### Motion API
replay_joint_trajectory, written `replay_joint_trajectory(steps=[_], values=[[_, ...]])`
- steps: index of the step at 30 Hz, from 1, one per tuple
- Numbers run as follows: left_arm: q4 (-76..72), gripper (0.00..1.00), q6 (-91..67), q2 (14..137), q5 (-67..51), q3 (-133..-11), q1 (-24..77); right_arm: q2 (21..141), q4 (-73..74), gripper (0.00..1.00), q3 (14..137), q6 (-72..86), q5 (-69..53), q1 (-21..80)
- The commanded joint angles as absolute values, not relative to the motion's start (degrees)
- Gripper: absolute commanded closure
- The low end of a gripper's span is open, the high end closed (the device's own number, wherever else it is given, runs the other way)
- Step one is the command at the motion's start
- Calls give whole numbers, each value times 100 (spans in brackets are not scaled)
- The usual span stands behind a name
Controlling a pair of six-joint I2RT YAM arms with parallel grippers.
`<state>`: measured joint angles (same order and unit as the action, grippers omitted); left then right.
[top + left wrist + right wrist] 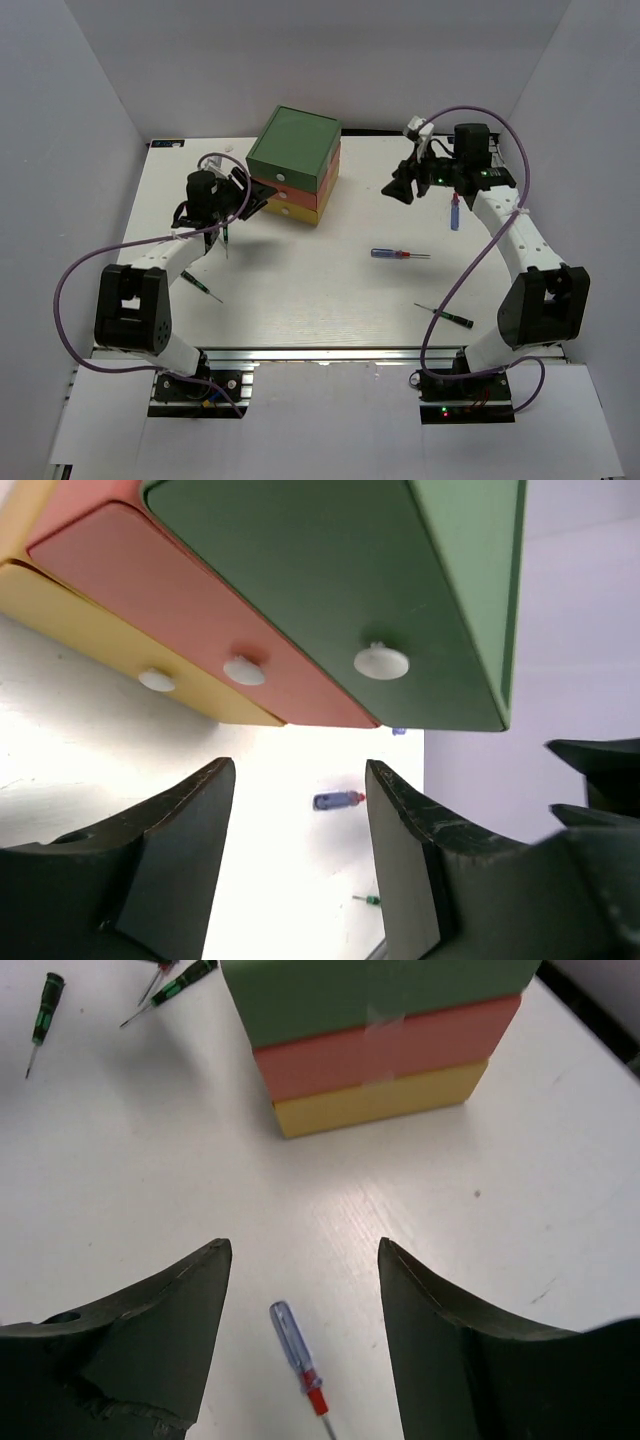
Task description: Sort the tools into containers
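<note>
The chest [293, 150] stands at the back centre with its green, orange and yellow drawers stacked. My left gripper [252, 200] is open and empty just in front of the drawer fronts. The left wrist view shows the green drawer [300, 570], the orange drawer [170, 590] and the yellow drawer [80, 620], each with a white knob [381, 662]. My right gripper [400, 186] is open and empty, raised to the right of the chest. A blue-and-red screwdriver [398, 254] lies on the table and shows between the fingers in the right wrist view [298, 1355]. The dark-green tools are in view.
A second blue-and-red screwdriver [455, 212] lies by the right arm. Thin black screwdrivers with green bands lie at front right [447, 315], front left [203, 286] and under the left wrist [226, 240]. White walls enclose the table on three sides.
</note>
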<state>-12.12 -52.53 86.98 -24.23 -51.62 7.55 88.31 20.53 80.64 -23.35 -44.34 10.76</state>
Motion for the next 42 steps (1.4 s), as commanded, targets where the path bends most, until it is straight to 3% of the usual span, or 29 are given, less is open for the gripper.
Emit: replay_joint_trajectory(steps=[1, 8, 14, 40, 42], values=[[-1494, 34, -5107, 8788, -2882, -5097, 686, 8675, 2355, 33, 7849, -2566, -5211, 879], [-2398, 44, -5361, 9799, -3603, -5343, 642, 8561, 2276, 35, 7532, -2619, -5273, 651], [-2593, 45, -5396, 10317, -3753, -5739, 642, 8543, 2285, 36, 7506, -2654, -5291, 536], [-2663, 52, -5546, 11074, -3955, -6346, 580, 8604, 2303, 36, 7453, -2681, -5256, 439], [-2663, 56, -5537, 11101, -3955, -6363, 571, 8604, 2294, 36, 7462, -2681, -5256, 439]])
